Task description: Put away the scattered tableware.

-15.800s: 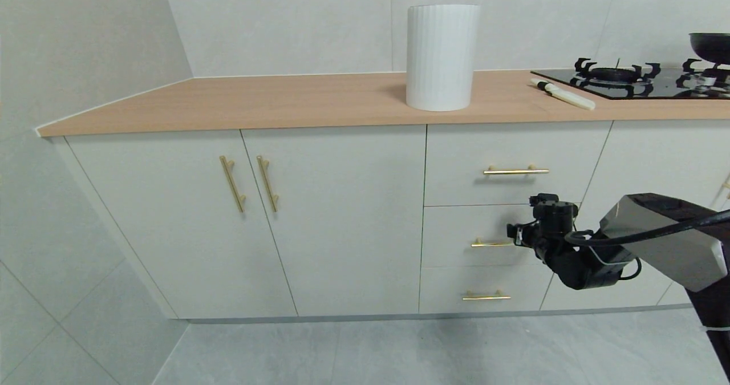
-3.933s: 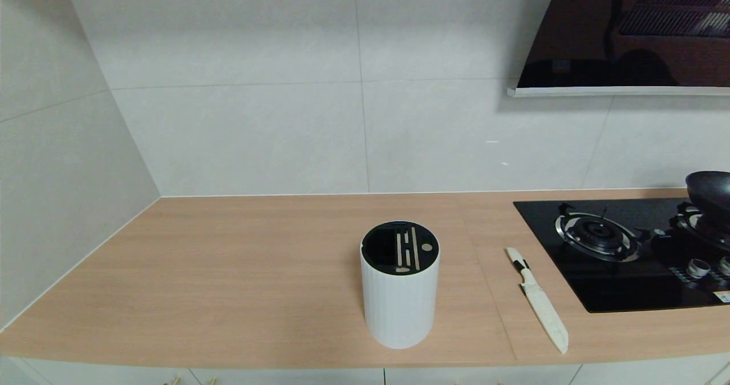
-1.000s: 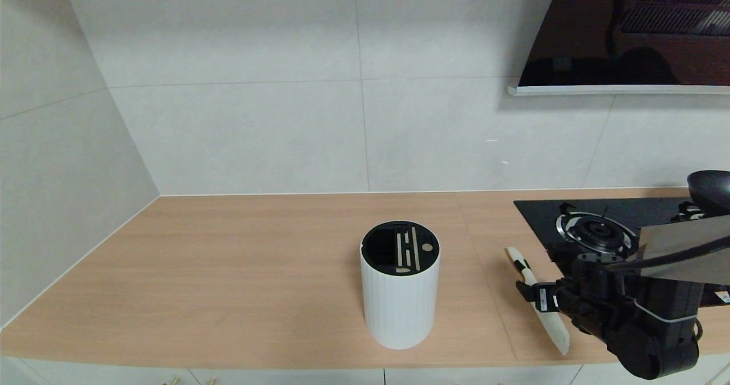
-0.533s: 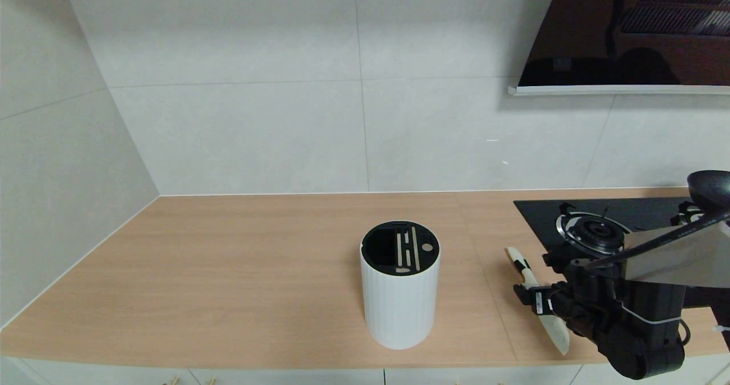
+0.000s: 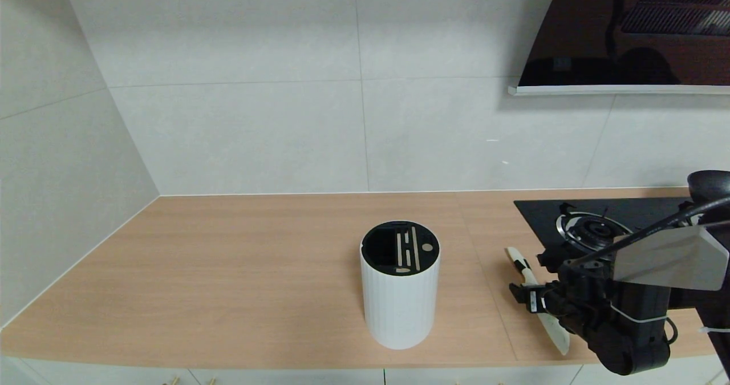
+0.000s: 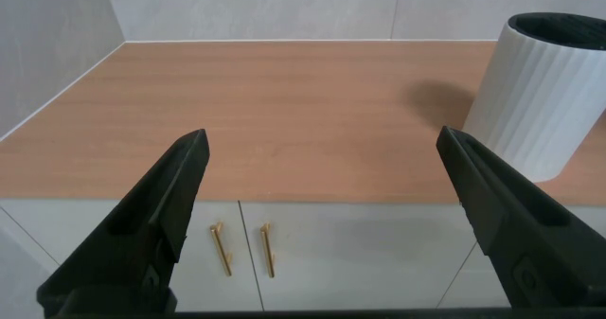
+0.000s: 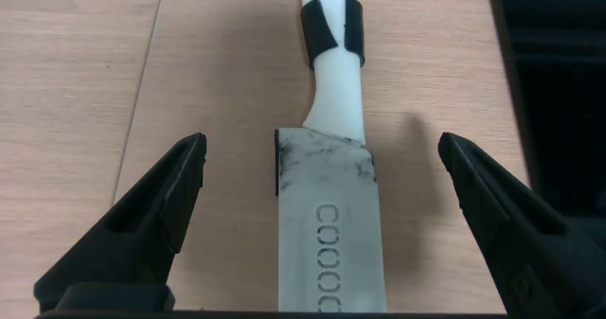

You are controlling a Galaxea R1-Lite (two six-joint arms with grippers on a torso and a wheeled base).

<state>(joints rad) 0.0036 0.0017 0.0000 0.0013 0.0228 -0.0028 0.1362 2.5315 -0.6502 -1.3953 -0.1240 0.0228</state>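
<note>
The knife (image 5: 555,330) lies flat on the counter (image 5: 228,271) in the lower right of the head view. Its handle points up the frame toward the wall and its tip sits close to the counter's front edge. It is pale cream, with a black band round the handle and a broad blade speckled with dark grey. In the right wrist view the knife (image 7: 327,196) also shows a row of small oval marks running down the blade.

The right claw (image 5: 533,275) comes in from the lower right corner, over the middle of the knife. Up close, the right claw (image 7: 322,149) is spread wide, one finger on each side of the blade where it meets the handle, neither touching it and nothing gripped. How high it sits above the knife cannot be told.

The left claw (image 6: 322,144) is likewise spread wide and holds nothing, out in front of the counter at about its height, with two brass cupboard handles (image 6: 243,249) below the counter edge.

Left of the knife, near the bottom centre, stands a white ribbed holder (image 5: 399,305), upright, its black top cut with slots. It shows again in the left wrist view, the holder (image 6: 535,92) beyond that claw. Just right of the knife is a black stove (image 5: 536,211) with a burner (image 5: 596,228), a dark pan (image 5: 707,184) at the right edge, and a dark hood (image 5: 621,31) in the upper right.
</note>
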